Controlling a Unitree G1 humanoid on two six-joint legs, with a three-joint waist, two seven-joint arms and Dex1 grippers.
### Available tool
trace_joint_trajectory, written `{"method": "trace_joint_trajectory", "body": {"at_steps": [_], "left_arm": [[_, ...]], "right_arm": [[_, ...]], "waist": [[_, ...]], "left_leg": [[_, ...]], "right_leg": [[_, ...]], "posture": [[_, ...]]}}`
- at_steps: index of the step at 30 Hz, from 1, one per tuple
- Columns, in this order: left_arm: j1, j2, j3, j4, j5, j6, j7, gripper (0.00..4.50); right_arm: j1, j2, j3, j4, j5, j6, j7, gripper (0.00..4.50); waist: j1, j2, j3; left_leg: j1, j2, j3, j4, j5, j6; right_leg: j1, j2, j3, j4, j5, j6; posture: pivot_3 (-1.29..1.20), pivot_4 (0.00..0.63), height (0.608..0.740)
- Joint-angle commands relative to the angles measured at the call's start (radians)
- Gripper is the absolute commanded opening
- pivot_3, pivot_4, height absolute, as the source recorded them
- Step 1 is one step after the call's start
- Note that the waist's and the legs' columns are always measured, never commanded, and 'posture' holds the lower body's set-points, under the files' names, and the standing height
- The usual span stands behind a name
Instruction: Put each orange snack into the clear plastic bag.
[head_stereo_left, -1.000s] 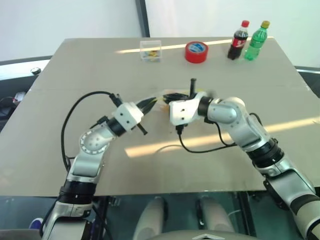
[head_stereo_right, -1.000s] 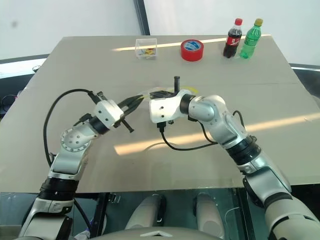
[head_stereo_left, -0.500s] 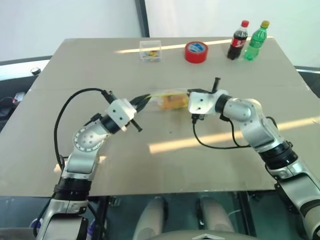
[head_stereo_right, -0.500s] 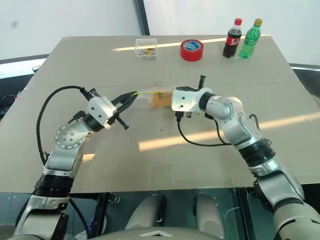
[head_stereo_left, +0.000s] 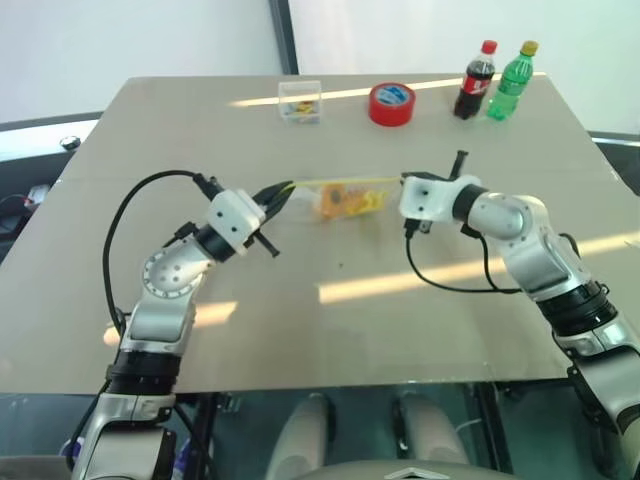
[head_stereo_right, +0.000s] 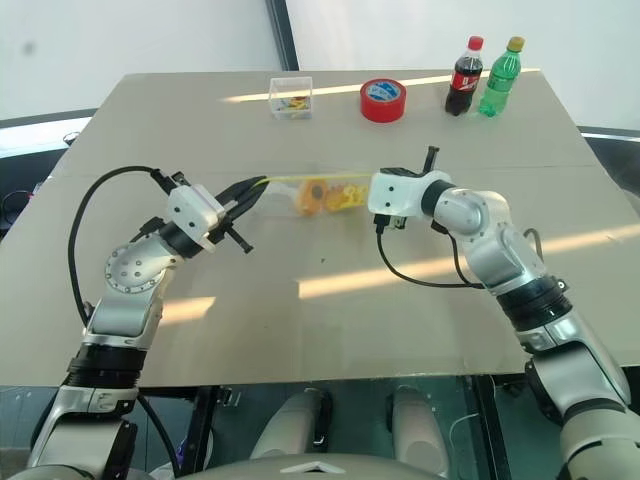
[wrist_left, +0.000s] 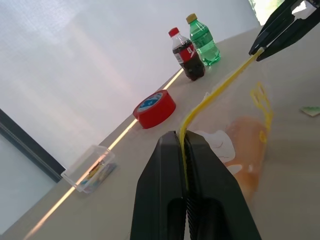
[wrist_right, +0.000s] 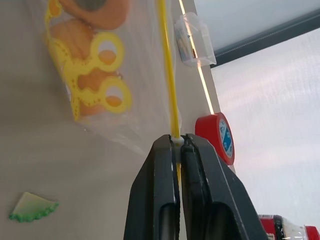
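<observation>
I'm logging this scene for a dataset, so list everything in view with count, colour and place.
clear plastic bag: one, clear with a yellow seal strip, stretched between both grippers above the table's middle
orange snacks: orange, inside the bag; count unclear
tape roll: one, red, far side of table
cola bottle: one, dark with red cap, far right
green bottle: one, green with yellow cap, beside the cola
small clear box: one, far side, left of the tape
table: one, beige
left gripper: black, shut on the seal strip
right gripper: black, shut on the seal strip
</observation>
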Motion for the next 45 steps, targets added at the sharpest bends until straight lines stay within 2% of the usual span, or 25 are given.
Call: {"method": "trace_joint_trajectory", "body": {"at_steps": [1, 5, 9, 13, 17, 21, 26, 27, 29, 34, 35, 37, 40, 45], "left_arm": [[-0.049, 0.020, 0.107, 0.004, -0.035, 0.011, 0.050, 0.00], [-0.140, 0.022, 0.100, 0.070, -0.037, 0.046, 0.051, 0.00], [-0.239, 0.031, 0.079, 0.203, 0.038, -0.006, 0.078, 0.00], [-0.315, 0.046, 0.079, 0.295, 0.058, -0.049, 0.071, 0.00], [-0.259, 0.063, 0.083, 0.258, 0.009, -0.051, 0.007, 0.00], [-0.042, 0.080, 0.016, 0.088, -0.034, 0.006, -0.110, 0.00], [0.112, 0.085, -0.056, -0.047, -0.070, 0.130, -0.216, 0.00], [0.129, 0.086, -0.060, -0.067, -0.078, 0.147, -0.229, 0.65], [0.151, 0.085, -0.058, -0.111, -0.103, 0.188, -0.248, 1.38], [0.163, 0.090, -0.058, -0.147, -0.098, 0.239, -0.259, 3.90], [0.173, 0.095, -0.054, -0.161, -0.102, 0.256, -0.263, 4.31], [0.208, 0.109, -0.030, -0.211, -0.157, 0.323, -0.283, 4.42], [0.266, 0.132, 0.050, -0.287, -0.314, 0.485, -0.303, 4.42], [0.353, 0.227, 0.203, -0.325, -0.459, 0.645, -0.361, 4.42]], "right_arm": [[-0.013, -0.023, -0.127, -0.031, 0.040, 0.100, 0.010, 0.04], [-0.090, 0.002, -0.153, -0.028, 0.093, 0.151, 0.031, 0.04], [-0.160, 0.010, -0.145, 0.093, 0.080, 0.095, -0.031, 0.04], [-0.162, 0.013, -0.158, 0.091, 0.096, 0.082, -0.045, 0.04], [-0.070, -0.003, -0.162, -0.063, 0.154, 0.122, 0.036, 0.04], [0.129, -0.035, -0.124, -0.266, 0.152, 0.198, 0.087, 0.04], [0.299, -0.097, -0.087, -0.320, 0.110, 0.191, 0.121, 0.04], [0.319, -0.107, -0.090, -0.324, 0.109, 0.190, 0.128, 0.77], [0.356, -0.122, -0.111, -0.336, 0.124, 0.201, 0.140, 1.55], [0.396, -0.150, -0.151, -0.334, 0.129, 0.184, 0.128, 4.11], [0.404, -0.144, -0.167, -0.345, 0.134, 0.193, 0.118, 4.48], [0.427, -0.125, -0.209, -0.376, 0.173, 0.209, 0.112, 4.50], [0.476, -0.089, -0.290, -0.423, 0.279, 0.220, 0.127, 4.50], [0.557, -0.113, -0.462, -0.517, 0.538, 0.341, 0.256, 4.50]], "waist": [[0.001, 0.000, 0.000], [0.001, 0.000, 0.000], [-0.001, 0.000, 0.000], [-0.001, 0.000, 0.000], [-0.003, 0.000, 0.000], [-0.004, 0.000, 0.000], [0.007, 0.000, 0.000], [0.007, 0.000, 0.000], [0.006, 0.000, 0.000], [0.002, 0.000, 0.000], [0.001, 0.000, 0.000], [-0.001, 0.000, 0.000], [0.000, 0.000, 0.000], [0.005, 0.000, 0.000]], "left_leg": [[0.000, 0.000, 0.000, 0.000, 0.000, 0.000], [0.000, 0.000, 0.000, 0.001, 0.000, 0.000], [0.000, -0.001, 0.000, 0.001, 0.000, 0.000], [0.000, -0.001, 0.000, 0.001, 0.001, -0.001], [-0.001, -0.001, 0.000, 0.000, 0.001, -0.001], [-0.001, 0.001, 0.002, 0.000, 0.000, -0.001], [-0.001, 0.002, 0.000, 0.002, -0.002, 0.003], [0.000, 0.002, 0.000, 0.004, -0.002, 0.004], [0.001, 0.001, 0.000, 0.007, -0.002, 0.004], [0.002, 0.002, 0.000, 0.010, -0.002, 0.004], [0.002, 0.002, 0.000, 0.010, -0.002, 0.004], [0.001, 0.002, 0.000, 0.010, -0.002, 0.004], [0.001, 0.003, 0.001, 0.010, -0.002, 0.004], [0.001, 0.004, 0.000, 0.011, -0.002, 0.004]], "right_leg": [[0.000, 0.000, 0.000, 0.000, 0.000, 0.000], [0.000, 0.000, 0.000, 0.000, 0.000, 0.000], [0.000, 0.000, 0.000, 0.001, 0.000, 0.000], [0.000, 0.000, 0.000, 0.000, 0.000, 0.000], [-0.001, 0.000, 0.000, -0.002, 0.000, 0.000], [-0.001, 0.000, 0.002, -0.002, 0.000, 0.000], [0.001, 0.000, 0.000, 0.000, 0.000, 0.000], [0.001, 0.000, 0.000, 0.002, 0.000, 0.000], [0.001, 0.000, 0.000, 0.007, 0.000, 0.000], [0.002, 0.001, 0.000, 0.010, 0.000, 0.000], [0.002, 0.001, 0.001, 0.010, 0.000, 0.000], [0.002, 0.001, 0.001, 0.010, 0.000, 0.000], [0.002, 0.001, 0.001, 0.010, 0.000, 0.000], [0.003, 0.000, 0.000, 0.010, 0.000, 0.000]], "posture": [[0.00, 0.150, 0.740], [0.00, 0.150, 0.740], [0.00, 0.150, 0.740], [0.00, 0.150, 0.740], [0.00, 0.150, 0.740], [0.00, 0.150, 0.740], [0.00, 0.150, 0.740], [0.00, 0.150, 0.740], [0.00, 0.150, 0.740], [0.00, 0.150, 0.740], [0.00, 0.150, 0.740], [0.00, 0.150, 0.740], [0.00, 0.150, 0.740], [0.00, 0.150, 0.740]]}}
